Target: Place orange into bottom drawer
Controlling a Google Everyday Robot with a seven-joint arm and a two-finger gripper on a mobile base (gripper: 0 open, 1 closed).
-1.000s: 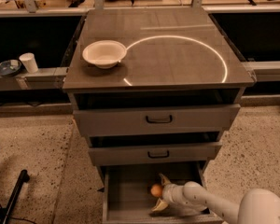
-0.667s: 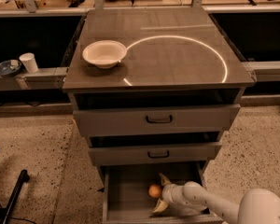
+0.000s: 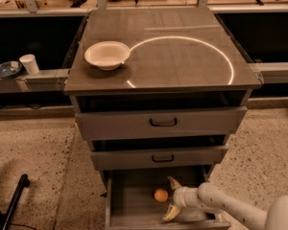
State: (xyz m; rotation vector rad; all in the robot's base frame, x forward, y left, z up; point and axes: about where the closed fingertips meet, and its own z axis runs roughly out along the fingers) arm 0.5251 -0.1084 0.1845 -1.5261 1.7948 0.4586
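The orange (image 3: 160, 195) lies on the floor of the bottom drawer (image 3: 129, 206), which is pulled out below the two wider drawers. My gripper (image 3: 172, 198) is inside that drawer, just right of the orange, reaching in from the lower right. Its two pale fingers (image 3: 173, 182) are spread apart, one above the other just right of the orange. They do not hold the orange.
A white bowl (image 3: 107, 54) sits on the cabinet top (image 3: 182, 51) at the left. The two upper drawers (image 3: 163, 122) stand slightly open. A white cup (image 3: 29, 63) and a dish (image 3: 6, 69) rest on a ledge at the far left. A black pole (image 3: 12, 200) lies on the floor at lower left.
The orange now lies a little clear of the fingers on the drawer floor. The gripper has risen a little.
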